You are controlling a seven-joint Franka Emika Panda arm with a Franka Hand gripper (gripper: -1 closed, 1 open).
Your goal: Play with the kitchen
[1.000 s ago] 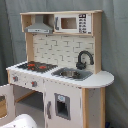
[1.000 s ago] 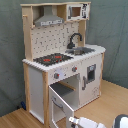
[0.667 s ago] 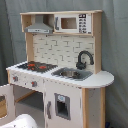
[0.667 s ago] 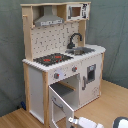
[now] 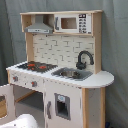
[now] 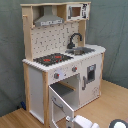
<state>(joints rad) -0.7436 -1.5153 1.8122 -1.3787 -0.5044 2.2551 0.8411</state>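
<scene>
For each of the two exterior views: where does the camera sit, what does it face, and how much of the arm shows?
First exterior view: off the kitchen's sink end, facing its front; a white arm part at the bottom left.
Second exterior view: off the stovetop end, facing its front; a white arm part at the bottom edge.
Shared: kitchen, stovetop, faucet, open oven door.
</scene>
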